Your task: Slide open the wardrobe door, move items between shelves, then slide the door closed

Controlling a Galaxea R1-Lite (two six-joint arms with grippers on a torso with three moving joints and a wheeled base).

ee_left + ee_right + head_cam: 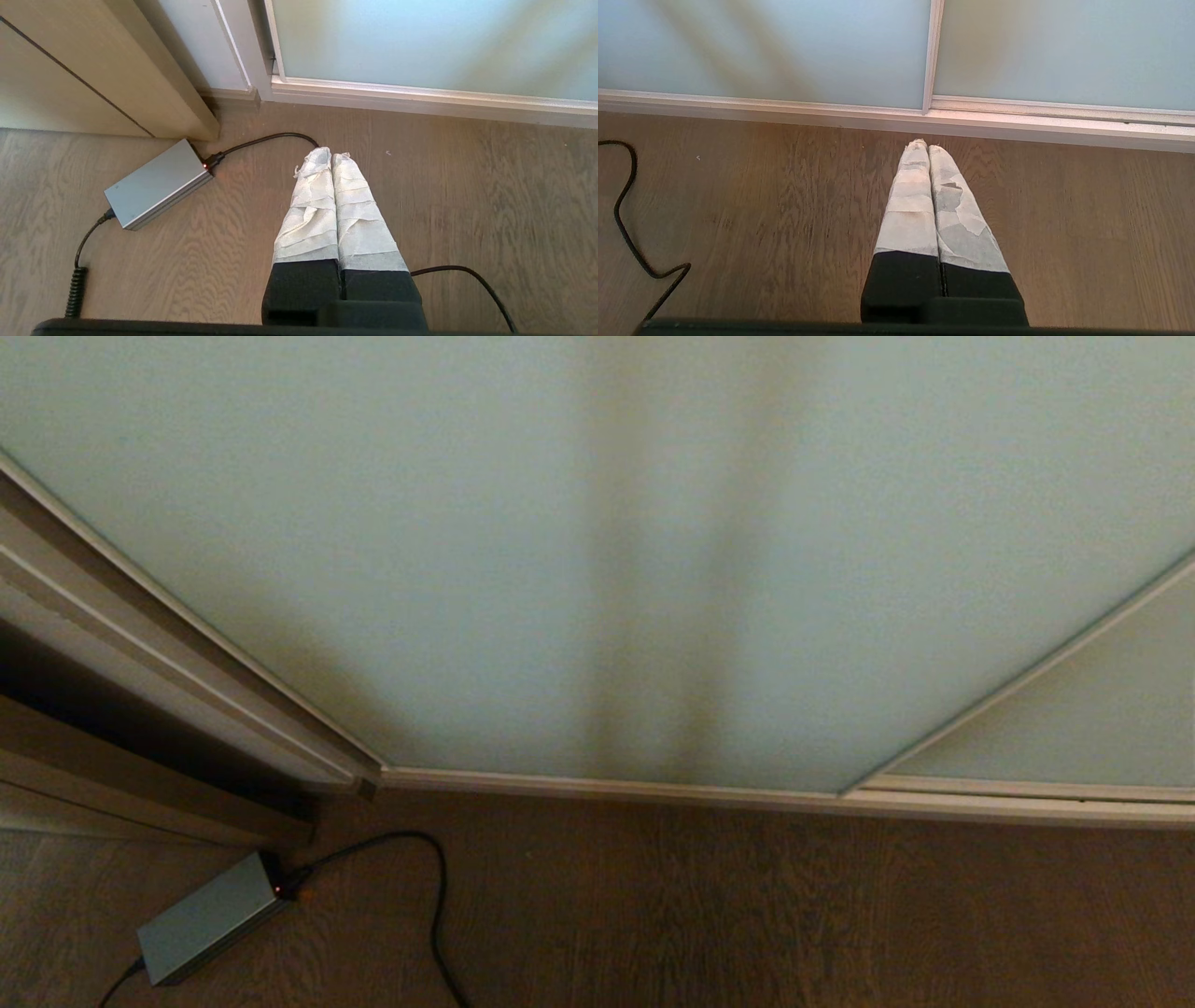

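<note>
Wardrobe shut, both arms parked low.
Head view: sliding wardrobe door (560, 569) fills the frame above the floor (747, 915). Left wrist: left pincer (331, 154) pressed together, empty, near grey power brick (156, 184). Right wrist: right pincer (927, 147) together, empty, near door's bottom rail.

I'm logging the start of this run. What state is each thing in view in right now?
Frosted pale blue-green sliding wardrobe door: closed, its frame against the left jamb.
Left hand: shut, empty, above the floor.
Right hand: shut, empty, above the floor.
Grey metal power brick: lying on the floor, cable plugged in, red light on.
</note>
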